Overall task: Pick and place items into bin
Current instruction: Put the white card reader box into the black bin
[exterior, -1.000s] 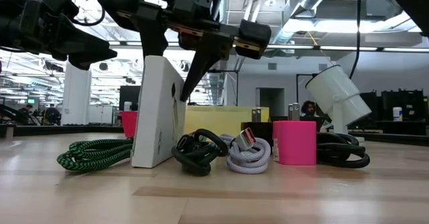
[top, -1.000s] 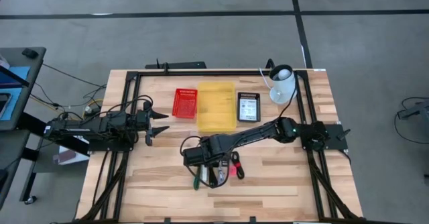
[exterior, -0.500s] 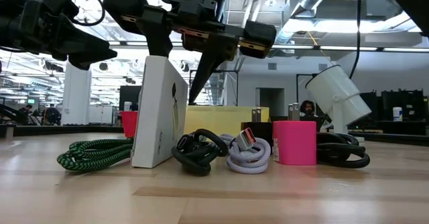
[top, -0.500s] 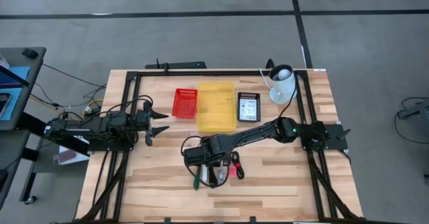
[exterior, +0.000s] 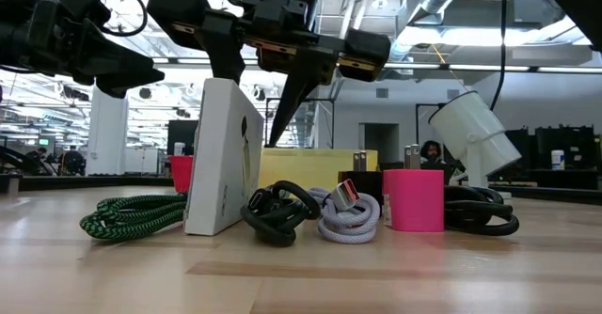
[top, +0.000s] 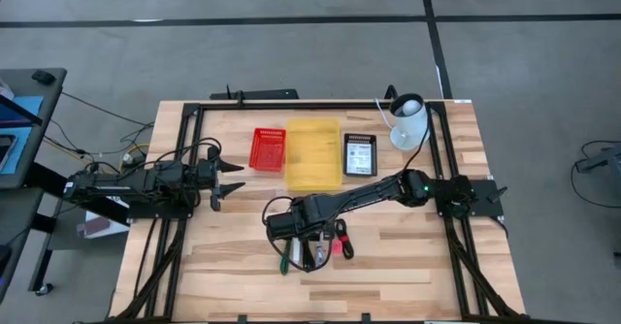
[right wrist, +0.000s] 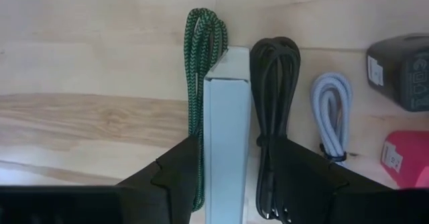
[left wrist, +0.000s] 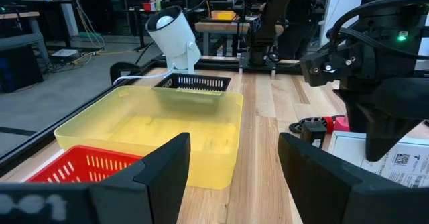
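1. Two arms show in the high view and neither has shifted in the last second: the left gripper (top: 231,178) waits beside the red basket (top: 269,147), the right gripper (top: 296,242) sits over the item pile, well short of the yellow bin (top: 312,154)
2. Low view: the right gripper (exterior: 256,98) has nudged sideways and the white box (exterior: 221,154) still stands a little tilted, on the table beside the green cable (exterior: 132,215); no lift yet
3. Left wrist: fingers spread wide, nothing between them
4. Right wrist: its fingers (right wrist: 177,177) stand apart, straddling the box top with the black cable (right wrist: 275,117) alongside; I judge no firm hold yet
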Controlling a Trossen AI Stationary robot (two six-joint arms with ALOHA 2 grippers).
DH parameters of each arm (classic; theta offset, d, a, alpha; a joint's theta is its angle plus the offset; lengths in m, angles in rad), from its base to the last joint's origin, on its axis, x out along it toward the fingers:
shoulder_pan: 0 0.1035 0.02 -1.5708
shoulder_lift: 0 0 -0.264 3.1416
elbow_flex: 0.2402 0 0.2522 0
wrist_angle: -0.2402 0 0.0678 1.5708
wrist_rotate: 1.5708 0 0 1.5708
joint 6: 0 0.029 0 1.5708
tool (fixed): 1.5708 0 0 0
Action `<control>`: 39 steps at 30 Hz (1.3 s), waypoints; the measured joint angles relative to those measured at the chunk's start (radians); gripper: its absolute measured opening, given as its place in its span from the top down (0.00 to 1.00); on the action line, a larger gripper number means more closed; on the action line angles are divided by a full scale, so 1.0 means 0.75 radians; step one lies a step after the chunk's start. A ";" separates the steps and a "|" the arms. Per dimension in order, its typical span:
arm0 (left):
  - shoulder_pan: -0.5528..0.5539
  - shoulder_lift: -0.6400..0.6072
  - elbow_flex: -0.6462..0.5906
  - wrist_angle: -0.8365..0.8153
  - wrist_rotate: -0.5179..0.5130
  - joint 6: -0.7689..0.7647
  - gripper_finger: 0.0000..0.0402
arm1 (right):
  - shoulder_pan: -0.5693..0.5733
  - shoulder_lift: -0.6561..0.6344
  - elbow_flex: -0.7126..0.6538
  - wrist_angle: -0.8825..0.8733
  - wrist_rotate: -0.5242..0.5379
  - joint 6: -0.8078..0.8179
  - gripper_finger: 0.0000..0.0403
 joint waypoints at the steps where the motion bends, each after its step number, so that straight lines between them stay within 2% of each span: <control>1: 0.000 0.000 0.000 0.000 0.000 0.000 0.45 | 0.000 0.000 0.000 -0.001 0.000 -0.002 0.57; 27: 0.000 0.000 0.000 -0.001 0.000 0.000 0.45 | -0.001 -0.001 0.000 -0.016 -0.006 0.040 0.58; 31: 0.000 0.000 0.000 0.000 0.000 0.000 0.45 | -0.001 -0.001 0.000 -0.015 -0.006 0.040 0.63; 39: 0.000 0.000 0.000 0.000 0.000 0.000 0.45 | -0.001 -0.001 0.000 -0.004 -0.001 0.046 0.84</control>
